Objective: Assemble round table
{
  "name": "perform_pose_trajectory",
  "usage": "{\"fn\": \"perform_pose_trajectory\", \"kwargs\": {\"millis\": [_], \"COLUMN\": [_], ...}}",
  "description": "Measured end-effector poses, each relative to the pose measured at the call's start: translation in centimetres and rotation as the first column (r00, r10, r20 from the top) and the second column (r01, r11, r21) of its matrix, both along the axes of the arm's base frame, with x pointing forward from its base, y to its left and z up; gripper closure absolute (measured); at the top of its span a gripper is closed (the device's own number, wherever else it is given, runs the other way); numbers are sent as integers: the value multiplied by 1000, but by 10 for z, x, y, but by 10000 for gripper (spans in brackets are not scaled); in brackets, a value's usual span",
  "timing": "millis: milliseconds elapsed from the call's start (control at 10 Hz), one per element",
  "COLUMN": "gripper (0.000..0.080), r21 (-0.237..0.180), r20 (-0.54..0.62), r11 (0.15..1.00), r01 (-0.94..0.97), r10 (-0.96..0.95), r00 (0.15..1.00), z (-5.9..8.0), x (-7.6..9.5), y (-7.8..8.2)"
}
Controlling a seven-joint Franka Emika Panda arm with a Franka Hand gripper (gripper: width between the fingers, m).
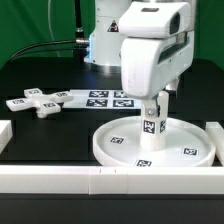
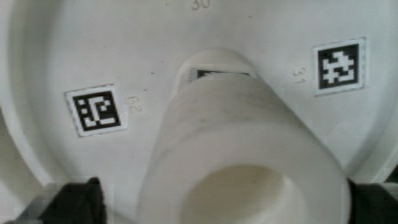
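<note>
Disc: big white plastic round disc with a raised rim (image 1: 128, 146), lying flat on the black tabletop (image 1: 45, 135), toward the exterior view's right, just behind the front rail. Tags showing on its floor.

Leg: short thick white plastic cylinder leg (image 1: 151, 128), standing upright at about the middle of the disc, black-and-white tag on its side. In the wrist view it fills the centre (image 2: 228, 150), seen from above with its rounded top end nearest the camera.

Cross piece: small white cross-shaped plastic piece (image 1: 37, 102), flat on the tabletop at the exterior view's left, well apart from the disc, tags on its arms.

Pincer: right above the leg (image 1: 157, 98), jaws spread wide, dark fingertips (image 2: 79, 199) peeking in on either side of the leg. Can't tell if they actually touch it, doesn't look clamped.

Marker board: thin flat white sheet of printed tags (image 1: 97, 97), lying behind the disc.

Rails: long white border rails (image 1: 60, 179) along the front edge and both sides.

Arm: chunky white robot wrist housing (image 1: 150, 55) hanging over the disc.
</note>
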State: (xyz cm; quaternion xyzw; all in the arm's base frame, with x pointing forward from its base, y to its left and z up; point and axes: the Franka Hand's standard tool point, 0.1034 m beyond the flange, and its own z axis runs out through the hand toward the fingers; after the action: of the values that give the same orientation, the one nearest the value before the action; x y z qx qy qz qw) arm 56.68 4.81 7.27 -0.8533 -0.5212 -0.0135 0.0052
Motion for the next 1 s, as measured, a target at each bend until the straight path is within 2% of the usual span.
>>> {"fn": "perform_pose_trajectory", "kwargs": {"millis": [400, 600, 1000], "gripper": [151, 151, 151], "r21": [-17, -41, -61], "r20": [-1, -6, -20], "r11": [976, 933, 844], "r01": [-217, -358, -534], "r10": [217, 358, 533], "r00": [976, 934, 846], "z": [-3, -2, -4], "x": [-1, 0, -1], "y": [-4, -5, -9]}}
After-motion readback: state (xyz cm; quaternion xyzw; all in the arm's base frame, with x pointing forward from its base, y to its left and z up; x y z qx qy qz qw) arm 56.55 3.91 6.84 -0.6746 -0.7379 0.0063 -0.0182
